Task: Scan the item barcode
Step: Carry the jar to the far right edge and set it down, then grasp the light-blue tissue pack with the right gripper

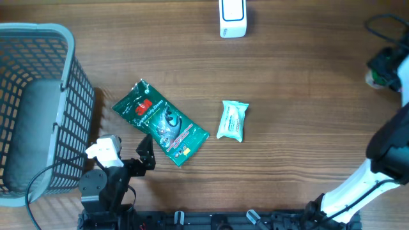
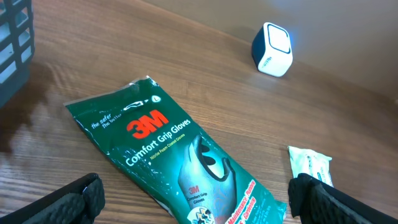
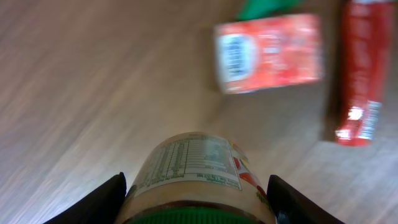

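Observation:
A jar with a green lid and a printed label [image 3: 196, 171] sits between the fingers of my right gripper [image 3: 196, 186], which is shut on it above the table. From overhead, that gripper [image 1: 383, 67] is at the far right edge, with a bit of the jar [image 1: 372, 78] showing. The white barcode scanner [image 1: 232, 18] stands at the table's far edge, also visible from the left wrist as the scanner [image 2: 272, 50]. My left gripper [image 2: 196, 199] is open and holds nothing, raised over the near end of a green glove pack [image 2: 180, 162].
The glove pack [image 1: 160, 121] lies left of centre, and a small white packet [image 1: 232, 120] lies to its right. A grey mesh basket [image 1: 64, 96] fills the left side. Two red packets [image 3: 268, 51] [image 3: 359, 68] lie blurred on the table beyond the jar.

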You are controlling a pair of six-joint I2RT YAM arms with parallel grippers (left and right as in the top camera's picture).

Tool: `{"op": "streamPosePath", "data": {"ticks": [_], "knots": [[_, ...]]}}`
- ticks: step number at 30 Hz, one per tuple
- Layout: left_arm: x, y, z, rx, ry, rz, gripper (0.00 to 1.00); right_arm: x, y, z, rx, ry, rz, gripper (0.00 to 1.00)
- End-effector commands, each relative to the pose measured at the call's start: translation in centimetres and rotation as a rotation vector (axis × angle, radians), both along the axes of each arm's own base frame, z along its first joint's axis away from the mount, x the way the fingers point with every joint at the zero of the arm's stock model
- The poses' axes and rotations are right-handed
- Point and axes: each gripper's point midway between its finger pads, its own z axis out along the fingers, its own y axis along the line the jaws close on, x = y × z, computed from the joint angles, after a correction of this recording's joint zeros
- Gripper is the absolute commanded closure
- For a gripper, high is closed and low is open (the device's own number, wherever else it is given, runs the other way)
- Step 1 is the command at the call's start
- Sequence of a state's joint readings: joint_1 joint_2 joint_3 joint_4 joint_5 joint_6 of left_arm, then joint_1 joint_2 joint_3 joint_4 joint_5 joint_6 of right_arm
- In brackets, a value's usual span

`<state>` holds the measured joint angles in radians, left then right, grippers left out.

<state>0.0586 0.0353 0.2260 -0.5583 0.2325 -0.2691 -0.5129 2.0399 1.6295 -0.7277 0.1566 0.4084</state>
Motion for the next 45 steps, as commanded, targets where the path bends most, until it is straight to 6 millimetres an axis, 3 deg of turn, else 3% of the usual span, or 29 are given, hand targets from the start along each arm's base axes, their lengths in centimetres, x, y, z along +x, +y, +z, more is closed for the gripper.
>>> {"op": "streamPosePath", "data": {"ticks": [1, 5, 8, 9, 10, 11, 13, 15, 17, 18, 19, 22, 25, 31, 33, 36, 38, 41, 42, 45], "knots": [[0.0, 0.0, -0.2, -0.005, 0.001, 0.004, 0.0, -2.5, -3.0, -3.3, 0.065, 0.03, -0.137, 0.63], [0.0, 0.0, -0.2, -0.005, 0.001, 0.004, 0.0, -4.8, -5.1, -8.1, 0.095, 0.119, -0.18, 0.59], [0.0, 0.0, -0.2, -0.005, 0.001, 0.004, 0.0, -5.8, -6.8, -8.0, 0.047, 0.14, -0.216, 0.52], [0.0, 0.0, -0.2, -0.005, 0.001, 0.004, 0.0, -5.7, -7.7, -7.0, 0.021, 0.131, -0.226, 0.46], [0.0, 0.0, -0.2, -0.005, 0.001, 0.004, 0.0, -5.4, -8.2, -5.9, 0.006, 0.112, -0.224, 0.17], [0.0, 0.0, -0.2, -0.005, 0.001, 0.004, 0.0, -4.8, -9.0, -3.6, -0.021, 0.077, -0.217, 0.0], [0.0, 0.0, -0.2, -0.005, 0.001, 0.004, 0.0, -3.7, -9.8, 1.3, -0.068, 0.006, -0.219, 0.0], [0.0, 0.0, -0.2, -0.005, 0.001, 0.004, 0.0, -2.3, -9.3, 7.1, -0.077, -0.101, -0.192, 0.0], [0.0, 0.0, -0.2, -0.005, 0.001, 0.004, 0.0, -1.1, -7.4, 12.5, -0.036, -0.235, -0.159, 0.0], [0.0, 0.0, -0.2, -0.005, 0.001, 0.004, 0.0, -0.5, -4.8, 15.8, 0.047, -0.347, -0.154, 0.0], [0.0, 0.0, -0.2, -0.005, 0.001, 0.004, 0.0, -0.6, -2.6, 17.5, 0.118, -0.398, -0.148, 0.0], [0.0, 0.0, -0.2, -0.005, 0.001, 0.004, 0.0, -1.2, 4.1, 20.6, 0.273, -0.44, -0.124, 0.0], [0.0, 0.0, -0.2, -0.005, 0.001, 0.004, 0.0, -1.0, 11.7, 21.9, 0.319, -0.39, 0.009, 0.0], [0.0, 0.0, -0.2, -0.005, 0.001, 0.004, 0.0, -1.9, 29.0, 18.0, 0.399, -0.108, 0.362, 0.0], [0.0, 0.0, -0.2, -0.005, 0.001, 0.004, 0.0, -2.6, 34.8, 15.6, 0.378, -0.017, 0.501, 0.0], [0.0, 0.0, -0.2, -0.005, 0.001, 0.004, 0.0, -4.0, 41.8, 11.1, 0.338, 0.092, 0.673, 0.0], [0.0, 0.0, -0.2, -0.005, 0.001, 0.004, 0.0, -5.1, 43.8, 7.9, 0.271, 0.167, 0.73, 0.0], [0.0, 0.0, -0.2, -0.005, 0.001, 0.004, 0.0, -6.7, 46.1, 1.4, 0.171, 0.297, 0.781, 0.02], [0.0, 0.0, -0.2, -0.005, 0.001, 0.004, 0.0, -7.1, 46.2, -0.1, 0.148, 0.336, 0.788, 0.11], [0.0, 0.0, -0.2, -0.005, 0.001, 0.004, 0.0, -7.9, 45.9, -3.6, 0.087, 0.444, 0.788, 0.23]]}}
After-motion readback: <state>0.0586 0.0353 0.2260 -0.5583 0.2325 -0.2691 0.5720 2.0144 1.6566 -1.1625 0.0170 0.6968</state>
